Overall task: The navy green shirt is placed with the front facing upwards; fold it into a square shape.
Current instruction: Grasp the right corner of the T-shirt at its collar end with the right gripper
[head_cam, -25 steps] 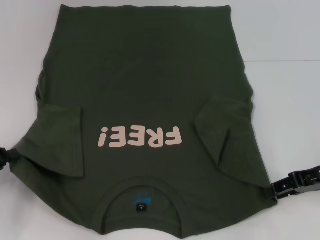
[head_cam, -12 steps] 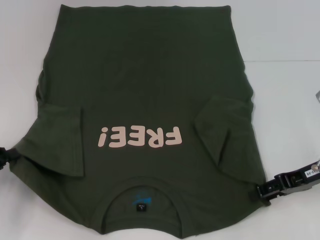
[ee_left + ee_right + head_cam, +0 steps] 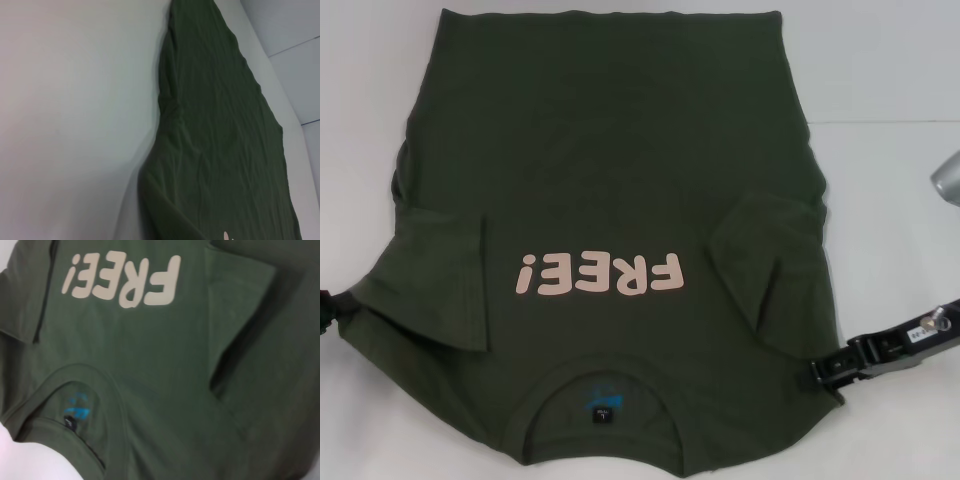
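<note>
The navy green shirt (image 3: pixel 610 200) lies flat on the desk (image 3: pixel 890 70), collar nearest the robot. Left gripper (image 3: pixel 330 310) sits at its left shoulder edge, right gripper (image 3: pixel 825 370) at the right shoulder.

One shirt (image 3: pixel 610 200) lies on one table (image 3: pixel 890 80). It has two sleeves, both folded in over the body, one collar (image 3: pixel 605 375), one neck label (image 3: pixel 605 416) and one print (image 3: pixel 597 273) of four letters and an exclamation mark. Two grippers show: left (image 3: pixel 328 302), right (image 3: pixel 825 372).
</note>
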You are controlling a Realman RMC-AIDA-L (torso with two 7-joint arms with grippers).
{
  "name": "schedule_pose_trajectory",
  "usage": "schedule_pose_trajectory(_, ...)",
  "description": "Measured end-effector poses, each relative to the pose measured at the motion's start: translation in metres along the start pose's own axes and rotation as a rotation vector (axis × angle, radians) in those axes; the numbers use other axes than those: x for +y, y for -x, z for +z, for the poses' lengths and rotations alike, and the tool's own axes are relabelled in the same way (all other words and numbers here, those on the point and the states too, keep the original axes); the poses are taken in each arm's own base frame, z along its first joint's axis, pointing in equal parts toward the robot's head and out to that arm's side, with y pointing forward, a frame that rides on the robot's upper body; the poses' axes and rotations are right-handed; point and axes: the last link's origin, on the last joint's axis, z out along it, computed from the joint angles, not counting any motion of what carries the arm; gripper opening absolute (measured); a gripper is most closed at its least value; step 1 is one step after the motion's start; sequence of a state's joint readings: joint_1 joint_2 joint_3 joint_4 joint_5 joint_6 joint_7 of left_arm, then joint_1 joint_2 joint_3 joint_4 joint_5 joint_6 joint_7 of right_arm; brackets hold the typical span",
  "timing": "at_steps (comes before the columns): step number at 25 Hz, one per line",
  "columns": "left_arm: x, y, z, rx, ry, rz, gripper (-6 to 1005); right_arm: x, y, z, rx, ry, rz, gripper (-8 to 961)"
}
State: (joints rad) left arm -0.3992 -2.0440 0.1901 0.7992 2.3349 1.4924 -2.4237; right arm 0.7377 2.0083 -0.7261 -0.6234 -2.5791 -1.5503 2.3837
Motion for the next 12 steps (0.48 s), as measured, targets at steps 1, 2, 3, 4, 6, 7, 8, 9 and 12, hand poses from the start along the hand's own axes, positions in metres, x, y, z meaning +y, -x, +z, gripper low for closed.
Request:
schedule_pose_trajectory(1,0.0,0.0,0.0,0.0,0.001,0.001,-2,0.002,0.001,0.001,0.002,0.002,-0.005,721)
schedule_pose_trajectory(2,0.001,-0.001,0.0,0.0,0.001,0.001,-2,0.004,0.002,0.003,0.007,0.003,-0.013,721)
schedule_pose_trajectory(3,0.001,-0.001,0.0,0.001,0.002,0.002,-2,0.006,0.003,0.005,0.012,0.002,-0.019,721)
schedule_pose_trajectory(4,0.001,-0.001,0.0,0.001,0.002,0.002,-2,0.008,0.004,0.008,0.018,0.002,-0.027,721)
schedule_pose_trajectory(6,0.001,-0.001,0.0,0.002,0.002,0.002,-2,0.012,0.006,0.012,0.027,0.003,-0.04,722)
schedule_pose_trajectory(7,0.001,-0.001,0.0,0.002,0.002,0.002,-2,0.012,0.006,0.012,0.027,0.003,-0.04,722)
schedule_pose_trajectory(8,0.001,-0.001,0.0,0.003,0.002,0.002,-1,0.013,0.007,0.012,0.027,0.004,-0.043,722)
schedule_pose_trajectory(9,0.001,-0.001,0.0,0.004,0.004,0.002,-1,0.014,0.007,0.012,0.028,0.005,-0.045,723)
schedule_pose_trajectory(12,0.001,-0.002,0.0,0.009,0.009,0.0,-1,0.016,0.008,0.012,0.032,0.009,-0.048,694)
